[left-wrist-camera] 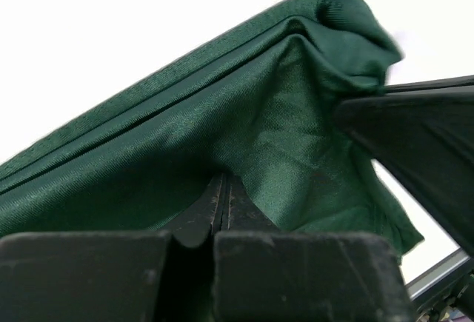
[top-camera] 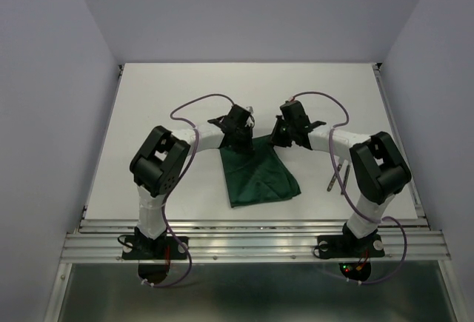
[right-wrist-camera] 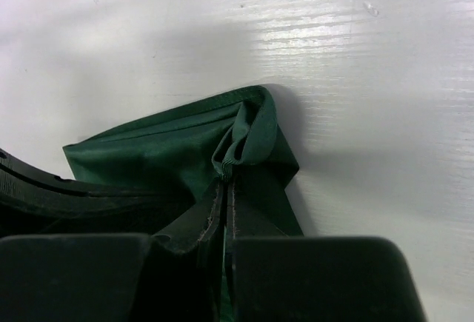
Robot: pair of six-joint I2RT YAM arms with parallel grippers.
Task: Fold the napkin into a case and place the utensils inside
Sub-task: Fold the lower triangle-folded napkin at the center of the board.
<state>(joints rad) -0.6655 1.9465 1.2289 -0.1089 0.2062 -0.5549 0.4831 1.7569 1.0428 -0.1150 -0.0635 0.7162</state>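
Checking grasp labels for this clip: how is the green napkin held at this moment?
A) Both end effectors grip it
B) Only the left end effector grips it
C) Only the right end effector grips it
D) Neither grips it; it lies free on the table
A: in each wrist view the fingers are shut with green cloth pinched between them, the left end effector and the right end effector both on the far edge of the napkin.

At lower centre of the frame, the right gripper (right-wrist-camera: 225, 189) has its black jaws pinched together on a bunched fold of the dark green soft cloth napkin (right-wrist-camera: 155, 155), with the white table (right-wrist-camera: 370, 78) beyond.
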